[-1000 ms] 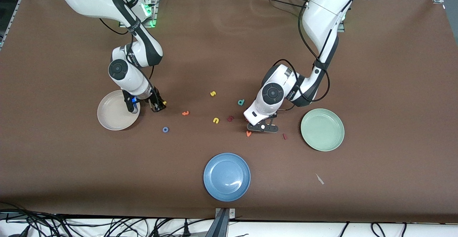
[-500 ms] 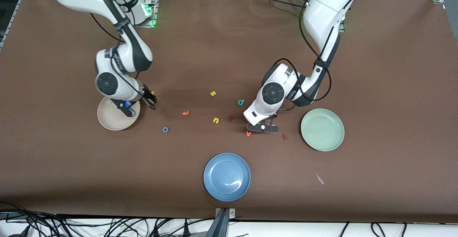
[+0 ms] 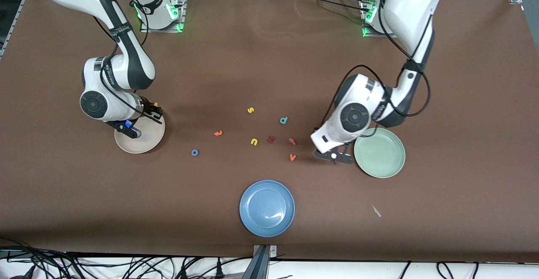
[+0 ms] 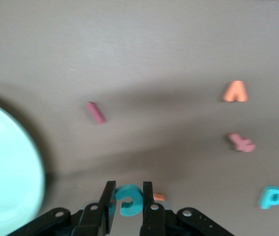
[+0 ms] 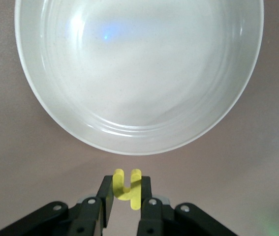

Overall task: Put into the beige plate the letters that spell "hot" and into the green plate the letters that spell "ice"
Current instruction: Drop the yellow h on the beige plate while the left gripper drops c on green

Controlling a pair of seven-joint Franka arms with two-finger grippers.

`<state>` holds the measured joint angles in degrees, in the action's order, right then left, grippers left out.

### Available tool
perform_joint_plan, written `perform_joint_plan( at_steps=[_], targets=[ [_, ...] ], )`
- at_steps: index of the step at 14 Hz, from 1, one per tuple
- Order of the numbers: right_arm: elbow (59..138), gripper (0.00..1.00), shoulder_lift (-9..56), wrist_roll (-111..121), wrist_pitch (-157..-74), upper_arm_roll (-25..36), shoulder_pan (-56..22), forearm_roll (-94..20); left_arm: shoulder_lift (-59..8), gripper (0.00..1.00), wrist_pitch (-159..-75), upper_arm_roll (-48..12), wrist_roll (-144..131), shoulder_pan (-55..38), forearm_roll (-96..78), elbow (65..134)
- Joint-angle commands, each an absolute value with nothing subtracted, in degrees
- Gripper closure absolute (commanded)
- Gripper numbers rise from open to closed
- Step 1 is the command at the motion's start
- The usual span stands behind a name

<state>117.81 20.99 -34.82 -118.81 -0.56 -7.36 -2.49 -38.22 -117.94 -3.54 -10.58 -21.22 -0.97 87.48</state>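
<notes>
My right gripper [image 3: 154, 111] [image 5: 127, 192] is shut on the yellow h [image 5: 128, 189], just off the rim of the beige plate [image 3: 134, 144] [image 5: 139, 73], which holds nothing. My left gripper [image 3: 334, 156] [image 4: 128, 197] is shut on the teal c [image 4: 128, 199], low over the table beside the green plate [image 3: 379, 152] [image 4: 6, 172]. The dark red i [image 4: 95, 112] lies on the table by that gripper. The blue o [image 3: 194, 152] and an orange letter [image 3: 218, 133] lie between the two plates.
A yellow s [image 3: 250, 110], a yellow u [image 3: 254, 141], a teal d [image 3: 284, 120], a dark red letter [image 3: 270, 139], a pinkish-red t [image 3: 292, 141] and an orange v [image 3: 292, 157] lie mid-table. A blue plate [image 3: 267, 208] sits nearer the camera.
The right gripper has carried the h across to the beige plate's edge. The left gripper has moved with the c from beside the orange v to the green plate's edge.
</notes>
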Motion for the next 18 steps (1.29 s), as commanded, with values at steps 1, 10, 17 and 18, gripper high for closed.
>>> perform_joint_plan(
  at_steps=[1, 10, 17, 18],
  targets=[
    [117.6, 0.98, 19.8, -28.5, -117.6, 1.4, -7.6, -1.9, -37.8, 1.0, -117.4, -3.6, 1.9, -16.9, -1.1, 88.4],
    [112.9, 0.84, 21.8, -25.0, -120.0, 2.1, -7.2, 0.4, -41.7, 0.93, -118.0, -3.6, 24.3, -6.9, -1.1, 88.9],
    [109.5, 0.0, 23.1, -27.1, -119.9, 2.0, -7.3, -0.8, -42.4, 0.0, -118.0, -3.7, 24.3, -6.8, -1.2, 89.0],
    [108.6, 0.0, 23.6, -29.8, -119.9, 1.8, -7.7, -1.0, -42.2, 0.0, -117.9, -3.7, 24.3, -6.7, -1.2, 89.0]
  ],
)
